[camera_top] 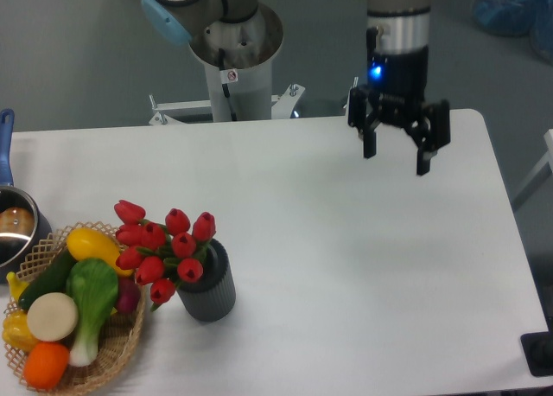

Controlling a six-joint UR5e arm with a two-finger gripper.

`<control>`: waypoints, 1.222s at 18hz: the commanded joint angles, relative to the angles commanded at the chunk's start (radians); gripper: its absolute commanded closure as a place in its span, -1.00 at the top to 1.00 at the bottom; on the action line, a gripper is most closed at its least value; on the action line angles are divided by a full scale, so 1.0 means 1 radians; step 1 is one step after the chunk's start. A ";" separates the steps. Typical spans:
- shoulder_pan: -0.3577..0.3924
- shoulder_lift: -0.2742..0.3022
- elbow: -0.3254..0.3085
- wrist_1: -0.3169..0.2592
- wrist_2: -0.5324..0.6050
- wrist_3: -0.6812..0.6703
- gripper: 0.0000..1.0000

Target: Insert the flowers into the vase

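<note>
The flowers (162, 247), a bunch of red tulip buds with green leaves, stand in the vase (208, 284), a short dark grey ribbed cylinder at the front left of the table. The buds lean out to the left over the vase's rim. My gripper (396, 154) hangs open and empty high over the back right of the table, far from the vase, fingers pointing down.
A wicker basket (111, 364) of colourful toy vegetables sits just left of the vase at the front left corner. A metal pot (15, 227) with a blue handle stands at the left edge. The robot's base column (233, 67) rises behind the table.
</note>
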 joint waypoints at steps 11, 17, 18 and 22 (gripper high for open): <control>0.018 0.040 -0.060 0.006 0.106 -0.085 1.00; 0.020 0.045 -0.008 -0.145 0.215 -0.022 1.00; 0.024 0.045 0.011 -0.196 0.215 0.027 1.00; 0.057 0.051 0.038 -0.302 0.209 0.170 1.00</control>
